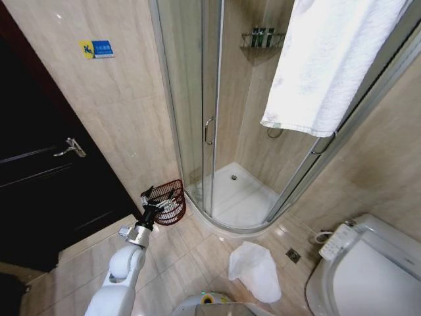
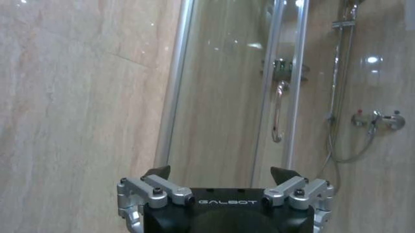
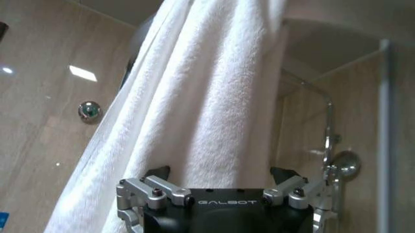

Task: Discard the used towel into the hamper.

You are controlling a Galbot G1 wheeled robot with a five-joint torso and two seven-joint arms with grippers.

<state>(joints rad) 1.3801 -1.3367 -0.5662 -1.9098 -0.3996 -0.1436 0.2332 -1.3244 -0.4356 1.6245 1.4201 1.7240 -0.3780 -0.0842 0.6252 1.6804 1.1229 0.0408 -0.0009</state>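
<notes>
Bathroom tiles behind "GALBOT"-marked left claw (image 2: 220, 175), towel (image 3: 194, 111).

"GALBOT" marks the left gripper (image 2: 220, 175) and right gripper (image 3: 220, 174).

You have two towels: one white towel (image 1: 329, 59) hanging at upper right, one crumpled white towel (image 1: 255, 270) on the floor. You have one reddish-brown wire hamper (image 1: 172, 201), one toilet (image 1: 368, 270), one floor drain (image 1: 293, 255), one black door (image 1: 39, 171), and one shower shelf (image 1: 263, 39) holding several bottles, too small to count.
</notes>
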